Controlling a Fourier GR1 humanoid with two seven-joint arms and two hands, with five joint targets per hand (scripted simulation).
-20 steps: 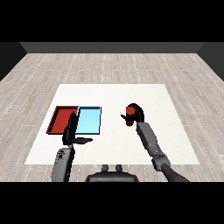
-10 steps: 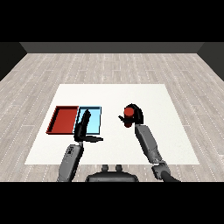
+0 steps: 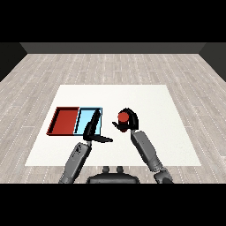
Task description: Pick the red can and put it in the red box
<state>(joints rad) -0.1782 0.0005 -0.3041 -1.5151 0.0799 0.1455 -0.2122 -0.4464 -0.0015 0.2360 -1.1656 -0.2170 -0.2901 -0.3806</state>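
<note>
Head view shows the right hand [image 3: 129, 122] curled round the red can [image 3: 122, 117], right of the light blue tray [image 3: 90, 119], the red tray [image 3: 65, 121] beyond; left hand [image 3: 92, 131] open. Can looks light, rigid, smooth: best gripped round its sides

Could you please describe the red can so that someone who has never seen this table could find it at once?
Start at the white table and find the red tray and light blue tray lying side by side on its left part. Look right of the light blue tray: the red can sits inside the curled right hand. It is the only round red thing; the other red item is a flat rectangular tray.
</note>
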